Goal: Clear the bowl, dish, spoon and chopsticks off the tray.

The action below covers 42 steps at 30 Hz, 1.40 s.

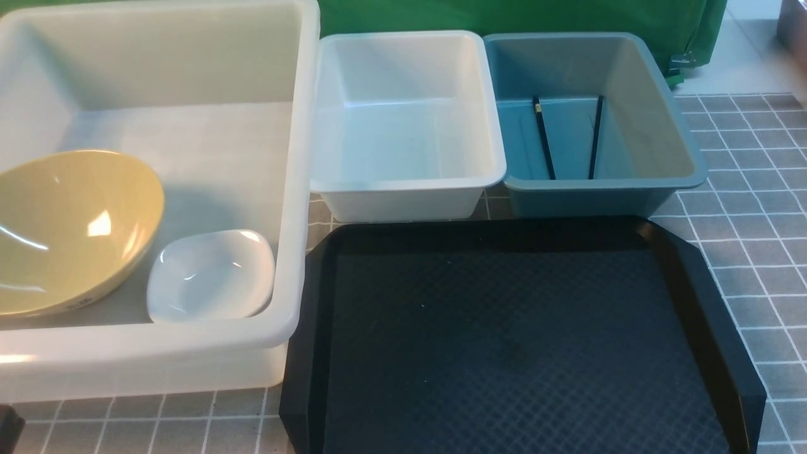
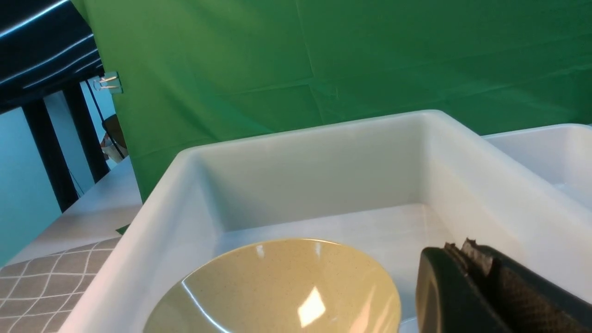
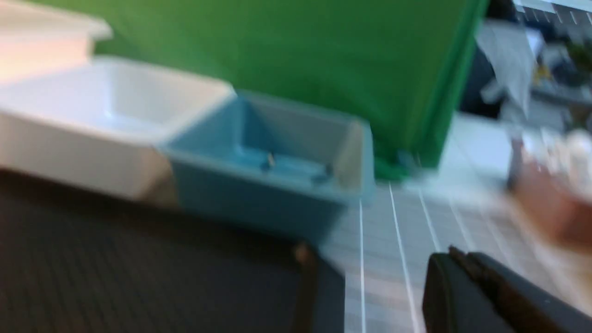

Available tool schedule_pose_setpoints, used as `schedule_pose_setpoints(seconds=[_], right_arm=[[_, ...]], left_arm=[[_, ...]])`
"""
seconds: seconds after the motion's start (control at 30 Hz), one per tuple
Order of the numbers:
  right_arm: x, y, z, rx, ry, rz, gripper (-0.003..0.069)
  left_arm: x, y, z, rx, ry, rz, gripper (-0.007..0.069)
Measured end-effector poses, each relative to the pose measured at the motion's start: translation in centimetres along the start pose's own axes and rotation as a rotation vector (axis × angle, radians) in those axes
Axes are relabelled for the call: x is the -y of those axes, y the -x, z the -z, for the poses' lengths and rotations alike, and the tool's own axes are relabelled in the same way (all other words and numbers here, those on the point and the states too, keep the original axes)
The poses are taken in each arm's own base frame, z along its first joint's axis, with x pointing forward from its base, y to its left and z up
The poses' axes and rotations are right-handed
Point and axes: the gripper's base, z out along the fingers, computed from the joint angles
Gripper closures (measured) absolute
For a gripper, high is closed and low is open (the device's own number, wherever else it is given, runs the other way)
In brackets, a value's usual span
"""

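Tray (image 1: 693, 296) is seen bare. Bowl (image 2: 286, 291) lies in the big tub (image 2: 323, 152) just beside the closed, empty left claw (image 2: 467, 273), dish (image 1: 211, 274) touching it. Chopsticks (image 1: 545, 139) sit in the blue bin (image 3: 277, 199), well ahead of the closed, empty right claw (image 3: 458, 277). Spoon is not visible anywhere; risk: it gets skipped if unverified.

Bowl (image 1: 66, 230) cut off at the left edge in front view. Tray (image 1: 706, 302) cut off at the near edge. Right wrist view wholly blurred; chopsticks (image 3: 296, 167) there only smudges. Spoon nowhere visible.
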Motion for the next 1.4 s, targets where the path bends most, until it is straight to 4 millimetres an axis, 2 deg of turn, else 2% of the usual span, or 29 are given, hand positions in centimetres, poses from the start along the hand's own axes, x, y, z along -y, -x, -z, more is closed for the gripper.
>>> schedule_pose_setpoints(seconds=[0.17, 0.43, 1.23, 1.33, 1.4], right_arm=[[0.0, -0.9, 0.0, -0.072, -0.021, -0.115, 0.0615], [-0.3, -2.3, 0.2, -0.231, -0.006, -0.124, 0.0615], [-0.3, -2.4, 0.2, -0.235, -0.007, -0.125, 0.0599], [-0.3, -2.4, 0.2, -0.235, -0.007, -0.125, 0.0598], [-0.3, -2.4, 0.2, -0.235, -0.007, -0.125, 0.0596]], left_arm=[[0.0, -0.1, 0.0, -0.007, -0.001, 0.000, 0.0638], [0.0, -0.1, 0.0, -0.008, -0.001, 0.000, 0.0638], [0.0, -0.1, 0.0, -0.008, -0.001, 0.000, 0.0638], [0.0, -0.5, 0.1, -0.007, 0.003, -0.009, 0.0638], [0.1, -1.9, 0.4, -0.022, 0.010, -0.026, 0.0638]])
